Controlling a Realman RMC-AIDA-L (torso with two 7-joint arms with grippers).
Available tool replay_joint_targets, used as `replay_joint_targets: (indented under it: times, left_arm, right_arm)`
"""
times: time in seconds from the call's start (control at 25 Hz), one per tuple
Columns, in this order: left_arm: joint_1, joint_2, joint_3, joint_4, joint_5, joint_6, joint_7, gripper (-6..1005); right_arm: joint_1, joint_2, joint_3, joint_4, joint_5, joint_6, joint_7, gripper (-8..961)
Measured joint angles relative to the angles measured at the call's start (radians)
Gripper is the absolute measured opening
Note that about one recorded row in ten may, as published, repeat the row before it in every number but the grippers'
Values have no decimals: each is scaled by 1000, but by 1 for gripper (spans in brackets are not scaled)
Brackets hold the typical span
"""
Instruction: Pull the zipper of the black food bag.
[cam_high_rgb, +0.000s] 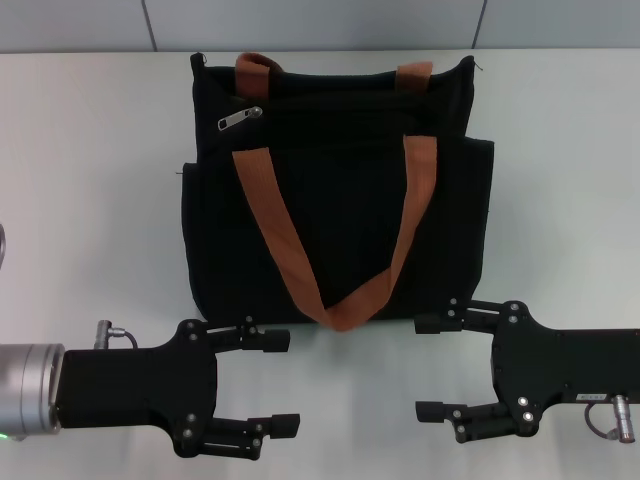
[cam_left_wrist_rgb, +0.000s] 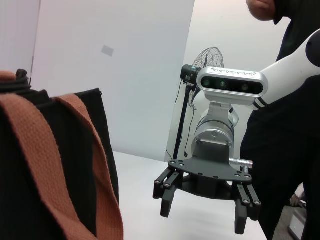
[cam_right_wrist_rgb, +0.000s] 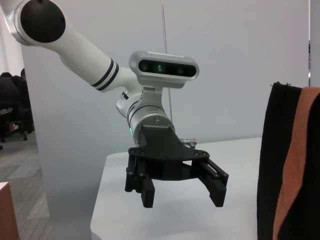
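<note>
Both grippers, left (cam_high_rgb: 285, 382) and right (cam_high_rgb: 432, 367), hover low with fingers apart, just short of the bag (cam_high_rgb: 335, 190) standing on the worktop (cam_high_rgb: 90, 180); its zipper (cam_high_rgb: 240, 118) sits near the far left corner.

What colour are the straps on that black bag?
Orange-brown webbing straps on the black food bag, clearest in the head view.

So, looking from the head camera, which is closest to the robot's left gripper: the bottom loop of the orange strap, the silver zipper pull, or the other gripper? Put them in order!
From the left gripper, low on the left:
1. Orange strap's bottom loop, just ahead on the black food bag.
2. Right gripper, across on the right, facing it.
3. Zipper, far off near the bag's top left.
</note>
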Motion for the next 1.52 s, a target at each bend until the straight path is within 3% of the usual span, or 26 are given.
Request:
replay_joint_targets:
  times: [0.48, 0.8, 0.92, 0.96, 1.0, 1.04, 1.12, 1.16, 1.2, 1.24, 1.28, 1.36, 1.52]
  left_arm:
    - [2, 0, 0, 0, 0, -4, 0, 825]
    - [4, 4, -47, 2, -8, 45, 9, 814]
    - [-1, 4, -116, 3, -9, 106, 30, 810]
    - [-4, 3, -193, 2, -10, 150, 56, 808]
    - [-4, 3, -193, 2, -10, 150, 56, 807]
    - [-5, -2, -288, 1, -13, 176, 82, 805]
    - [-5, -5, -340, 0, -16, 185, 94, 803]
    - [-1, -13, -441, -6, -46, 187, 111, 801]
    - [-1, -13, -441, -6, -46, 187, 111, 800]
    - [2, -14, -513, -26, -94, 173, 119, 798]
    - [2, -14, -513, -26, -94, 173, 119, 797]
    - [2, -6, -596, -50, -151, 99, 121, 794]
    - [-13, 7, -610, -46, -153, -31, 124, 789]
  right_arm:
    - [2, 0, 0, 1, 0, 0, 0, 818]
    - [2, 1, 0, 10, 4, 12, 0, 810]
    - [2, 1, 1, 11, 6, 13, 0, 807]
    - [2, 1, 4, 11, 7, 13, 0, 806]
    - [2, 1, 4, 11, 7, 13, 0, 805]
    - [2, 1, 6, 11, 7, 13, 0, 804]
    - [2, 1, 8, 10, 8, 13, 0, 802]
    - [2, 1, 9, 10, 8, 13, 0, 801]
    - [2, 1, 9, 10, 8, 13, 0, 800]
    - [2, 1, 10, 10, 8, 13, 0, 799]
    - [2, 1, 10, 10, 8, 13, 0, 798]
    - [1, 1, 11, 10, 8, 13, 0, 796]
    - [0, 1, 11, 10, 8, 13, 0, 792]
